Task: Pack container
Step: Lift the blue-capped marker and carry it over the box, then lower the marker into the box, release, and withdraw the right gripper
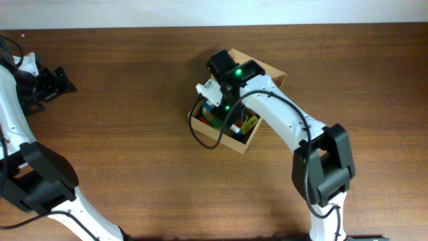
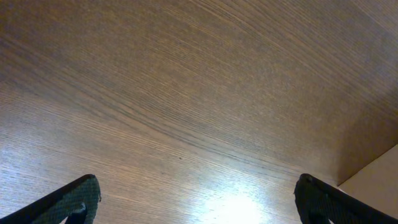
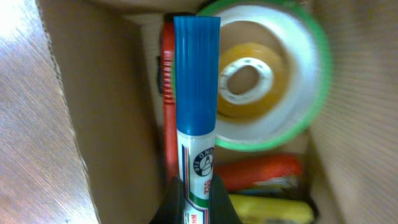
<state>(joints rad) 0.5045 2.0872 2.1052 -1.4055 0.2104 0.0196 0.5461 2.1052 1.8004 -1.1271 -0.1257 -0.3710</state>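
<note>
The container (image 1: pixel 235 142), a tan cardboard box, lies open at the table's middle. My right gripper (image 1: pixel 215 104) hangs over its left part. In the right wrist view that gripper (image 3: pixel 196 205) is shut on a white marker with a blue cap (image 3: pixel 196 93), held just above the box's contents. Below it lie a green-edged tape roll (image 3: pixel 297 93) with a yellow roll (image 3: pixel 233 68) inside, a red pen (image 3: pixel 258 171), a yellow pen (image 3: pixel 267 210) and a red marker (image 3: pixel 167 93). My left gripper (image 1: pixel 61 82) stands open and empty far left.
The left wrist view shows only bare wood between the wide-apart fingers (image 2: pixel 74 202) of the left gripper (image 2: pixel 198 211), and a corner of the cardboard box at the right edge. The box's inner wall (image 3: pixel 112 124) stands close left of the held marker.
</note>
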